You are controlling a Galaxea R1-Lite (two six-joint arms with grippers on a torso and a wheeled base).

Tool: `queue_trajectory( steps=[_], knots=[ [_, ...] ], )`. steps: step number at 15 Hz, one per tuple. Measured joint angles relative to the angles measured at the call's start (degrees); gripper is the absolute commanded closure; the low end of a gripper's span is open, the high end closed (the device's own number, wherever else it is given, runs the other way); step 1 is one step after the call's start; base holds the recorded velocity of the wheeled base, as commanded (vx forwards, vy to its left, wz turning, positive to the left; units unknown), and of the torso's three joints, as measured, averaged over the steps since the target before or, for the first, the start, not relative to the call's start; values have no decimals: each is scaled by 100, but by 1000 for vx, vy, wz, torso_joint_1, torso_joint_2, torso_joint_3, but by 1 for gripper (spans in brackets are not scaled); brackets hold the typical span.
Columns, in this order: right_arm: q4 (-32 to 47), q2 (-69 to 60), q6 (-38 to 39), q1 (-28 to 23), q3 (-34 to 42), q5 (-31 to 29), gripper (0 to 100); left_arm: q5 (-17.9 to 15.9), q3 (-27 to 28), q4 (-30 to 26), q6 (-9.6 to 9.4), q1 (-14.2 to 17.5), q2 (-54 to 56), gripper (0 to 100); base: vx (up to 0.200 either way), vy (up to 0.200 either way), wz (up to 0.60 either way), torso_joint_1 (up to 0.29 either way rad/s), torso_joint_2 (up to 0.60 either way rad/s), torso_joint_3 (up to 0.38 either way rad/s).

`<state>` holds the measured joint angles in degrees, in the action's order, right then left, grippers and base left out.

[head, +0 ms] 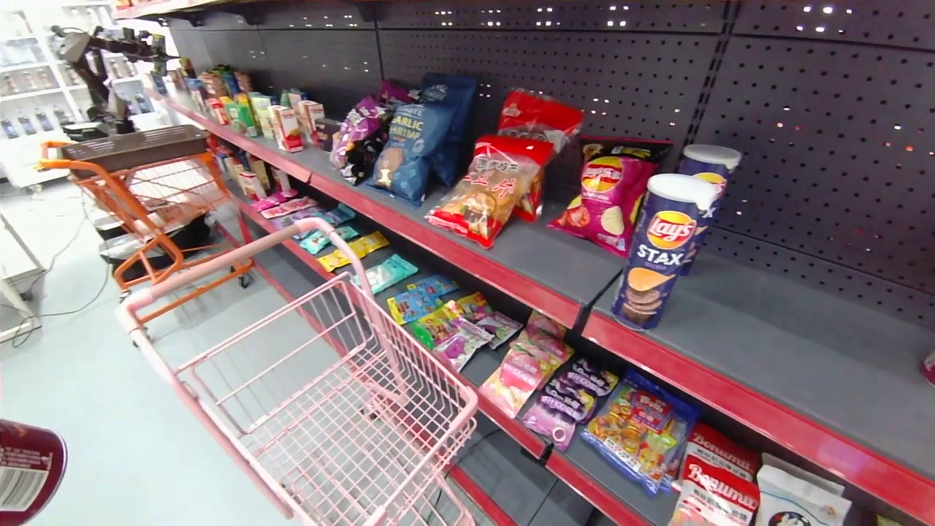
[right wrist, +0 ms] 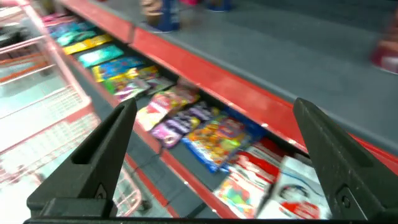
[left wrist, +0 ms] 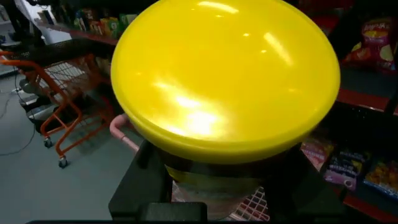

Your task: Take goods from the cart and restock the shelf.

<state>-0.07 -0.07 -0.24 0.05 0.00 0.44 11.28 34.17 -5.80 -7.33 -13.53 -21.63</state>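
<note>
- Left wrist view: the yellow-lidded canister (left wrist: pixel 224 81) sits clamped between the jaws of the left pincer (left wrist: pixel 214 183), above the pink cart (left wrist: pixel 121 129).
- It is probably light, stiff and smooth-walled; grip the body, not the lid.
- Right pincer (right wrist: pixel 214 106) gapes empty over the shelf (right wrist: pixel 298 56) edge.

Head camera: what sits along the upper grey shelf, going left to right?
small boxes → purple bag → blue bag → red-topped clear bag → magenta chip bag → blue chip canister
</note>
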Motion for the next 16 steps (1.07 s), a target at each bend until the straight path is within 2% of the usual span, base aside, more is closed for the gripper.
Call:
queue_trajectory(
  steps=[8, 11, 14, 16],
  knots=[
    [0, 0, -5, 2, 0, 10, 0, 35, -55, 1, -321, 30, 22, 100, 0, 0, -600, 4, 1, 2],
    [0, 0, -7, 2, -2, 10, 0, 317, -123, 15, -564, 91, 7, 100, 0, 0, -600, 1, 7, 2],
    [2, 0, -7, 5, -2, 10, 0, 352, -121, 37, -657, 111, -12, 100, 0, 0, -600, 1, 6, 5],
    [2, 0, -7, 2, -2, 11, 0, 350, -121, 37, -873, 113, -9, 100, 0, 0, -600, 0, 2, 0]
  ],
)
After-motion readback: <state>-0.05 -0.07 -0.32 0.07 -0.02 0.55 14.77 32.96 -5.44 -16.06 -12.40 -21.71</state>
